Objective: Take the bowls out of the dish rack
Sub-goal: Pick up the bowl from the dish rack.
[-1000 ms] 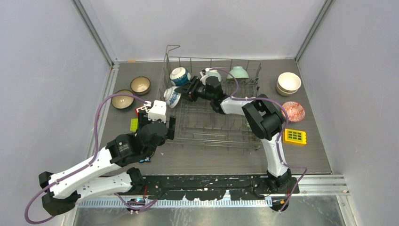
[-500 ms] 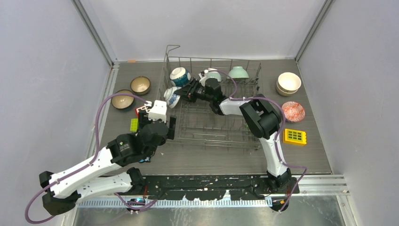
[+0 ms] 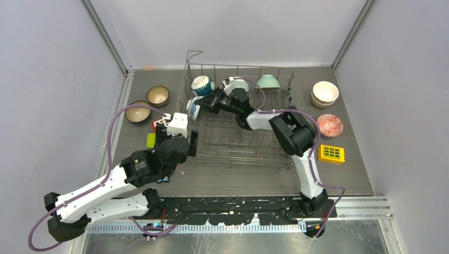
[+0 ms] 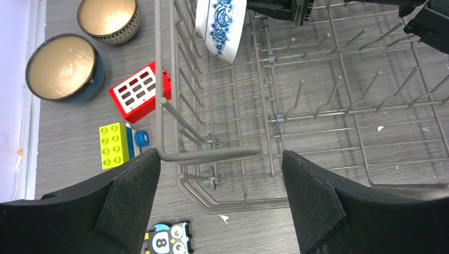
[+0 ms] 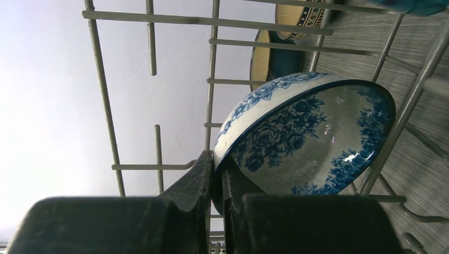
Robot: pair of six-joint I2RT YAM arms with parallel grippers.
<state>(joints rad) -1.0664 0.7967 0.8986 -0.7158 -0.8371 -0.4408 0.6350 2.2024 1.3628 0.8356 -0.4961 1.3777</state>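
Fingers (image 5: 196,177) of the right claw (image 5: 217,164) pinch the rim of the blue flower bowl (image 5: 302,137); that bowl leans on its side by the left wall of the dish rack (image 3: 238,143); the left claw (image 4: 219,156) hangs wide open over the rack's near left corner, holding nothing; a second blue bowl (image 3: 202,84) and a green bowl (image 3: 268,81) sit at the back of the rack.

Glossy ceramic bowl (image 5: 307,137), metal wire rack (image 4: 212,154)
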